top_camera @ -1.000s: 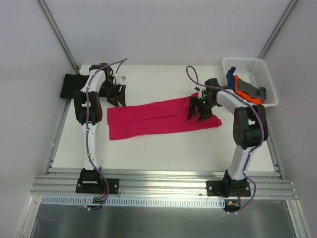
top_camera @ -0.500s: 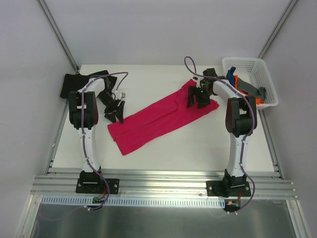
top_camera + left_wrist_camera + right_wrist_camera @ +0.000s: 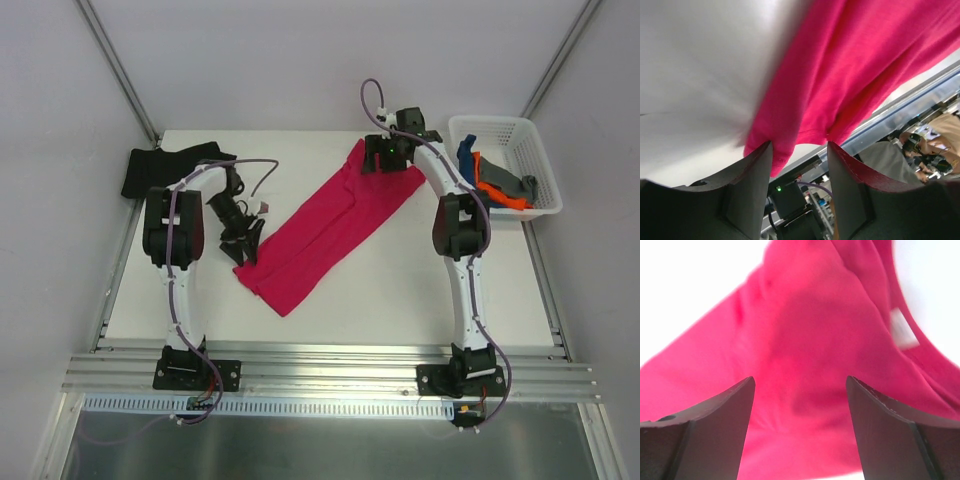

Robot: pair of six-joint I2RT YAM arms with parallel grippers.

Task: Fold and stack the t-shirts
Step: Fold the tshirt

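A crimson-pink t-shirt (image 3: 330, 225) lies folded into a long strip, slanting from the far right down to the near left of the white table (image 3: 400, 290). My right gripper (image 3: 385, 158) is open with its fingertips down on the strip's far end; in the right wrist view (image 3: 800, 380) pink cloth (image 3: 810, 325) fills the gap, and the white neck label (image 3: 902, 327) is at the right. My left gripper (image 3: 243, 245) is open at the strip's near-left edge; in its wrist view (image 3: 800, 145) the cloth's edge (image 3: 840, 65) touches both fingertips. A black t-shirt (image 3: 160, 165) lies at the far left.
A white lattice basket (image 3: 520, 130) at the far right corner holds blue (image 3: 466, 155), orange (image 3: 495, 185) and grey (image 3: 520, 185) shirts. Metal frame rails run along the table's near edge (image 3: 320, 365).
The right gripper has moved to the far side and dragged the shirt's right end with it, turning the strip from level to a steep slant. The left gripper has moved nearer along the left edge.
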